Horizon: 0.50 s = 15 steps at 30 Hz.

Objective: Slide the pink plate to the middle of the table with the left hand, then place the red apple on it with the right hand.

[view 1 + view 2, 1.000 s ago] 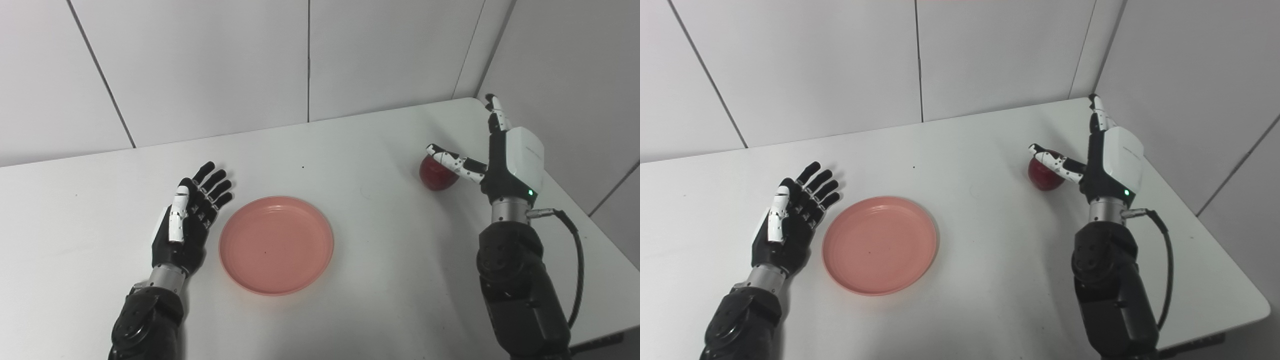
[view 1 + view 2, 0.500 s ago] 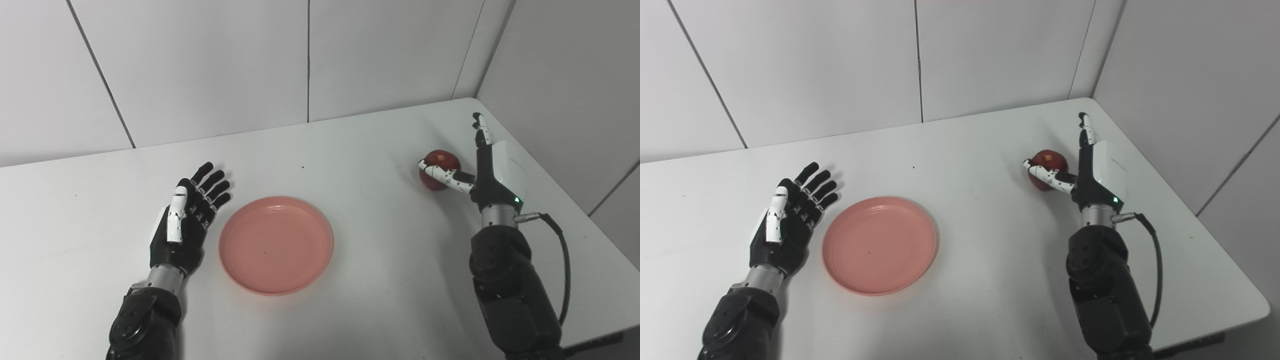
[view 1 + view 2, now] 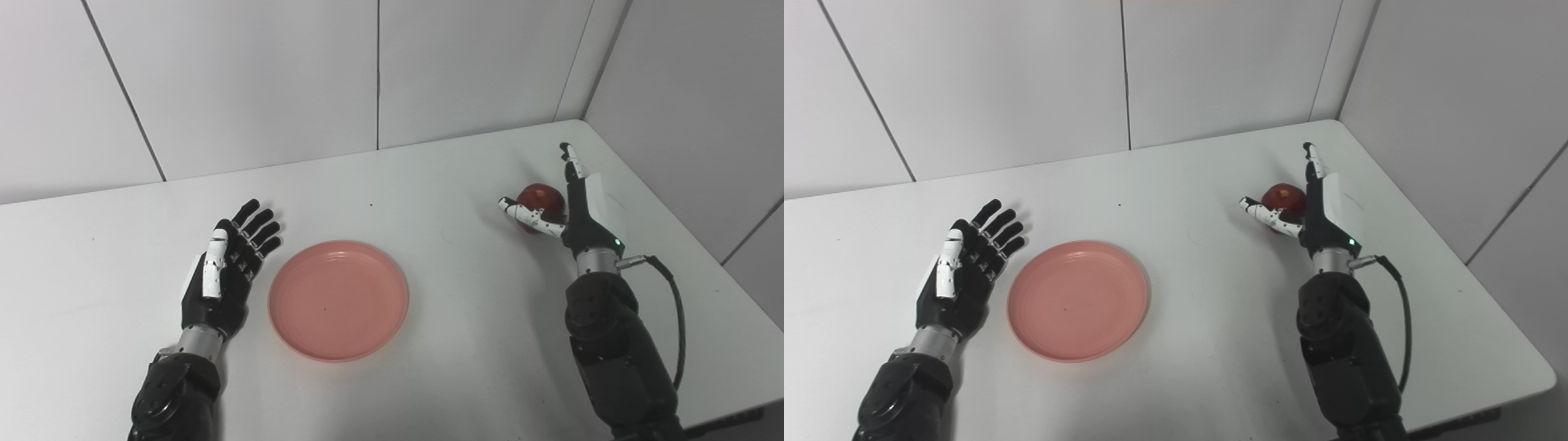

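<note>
The pink plate [image 3: 338, 299] lies empty on the white table [image 3: 429, 380], a little left of its middle. My left hand [image 3: 223, 275] rests open, palm up, just left of the plate's rim and apart from it. The red apple [image 3: 541, 198] sits near the table's right side. My right hand [image 3: 576, 208] stands upright right against the apple, fingers together and pointing up, thumb reaching across the apple's front. The hand is open and partly hides the apple's lower right side.
White wall panels close the table off at the back and along the right side. The table's right edge [image 3: 1488, 288] runs close past the right arm. A black cable [image 3: 674, 318] loops from the right wrist.
My right hand has come down and moved left, from above and right of the apple to beside it, thumb in front. The left hand drifted slightly left of the plate. Plate and apple stayed put.
</note>
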Tool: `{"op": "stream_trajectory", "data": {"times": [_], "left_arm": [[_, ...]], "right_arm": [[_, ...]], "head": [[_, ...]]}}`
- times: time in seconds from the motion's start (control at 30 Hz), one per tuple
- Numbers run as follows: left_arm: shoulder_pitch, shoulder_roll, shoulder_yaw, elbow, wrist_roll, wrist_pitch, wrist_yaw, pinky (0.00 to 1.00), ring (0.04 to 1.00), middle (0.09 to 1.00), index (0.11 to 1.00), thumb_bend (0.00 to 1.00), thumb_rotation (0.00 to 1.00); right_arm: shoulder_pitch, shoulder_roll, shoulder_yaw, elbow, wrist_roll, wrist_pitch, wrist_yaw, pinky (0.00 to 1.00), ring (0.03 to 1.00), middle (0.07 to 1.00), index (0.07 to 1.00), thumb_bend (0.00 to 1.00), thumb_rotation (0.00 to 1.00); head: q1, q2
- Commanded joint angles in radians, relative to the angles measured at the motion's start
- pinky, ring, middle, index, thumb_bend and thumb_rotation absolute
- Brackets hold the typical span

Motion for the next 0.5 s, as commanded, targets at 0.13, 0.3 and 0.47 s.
{"op": "stream_trajectory", "data": {"times": [0.13, 0.3, 0.47], "left_arm": [[0.06, 0.016, 0.005, 0.04, 0.014, 0.079, 0.032, 0.86, 0.856, 0.856, 0.844, 0.33, 1.0], [0.062, 0.014, 0.007, 0.036, 0.009, 0.084, 0.032, 0.86, 0.855, 0.856, 0.844, 0.33, 1.0], [0.061, 0.015, 0.006, 0.036, 0.014, 0.084, 0.034, 0.86, 0.852, 0.853, 0.841, 0.34, 1.0]], "right_arm": [[-0.044, -0.035, 0.01, -0.009, -0.012, 0.039, 0.015, 0.72, 0.846, 0.905, 0.936, 1.0, 0.55], [-0.051, -0.043, 0.007, 0.004, 0.0, 0.041, 0.03, 0.73, 0.848, 0.901, 0.928, 1.0, 0.51], [-0.054, -0.05, 0.007, 0.021, 0.005, 0.041, 0.028, 0.73, 0.849, 0.898, 0.925, 1.0, 0.47]], "head": [[0.002, 0.003], [0.005, 0.006], [0.007, 0.009]]}}
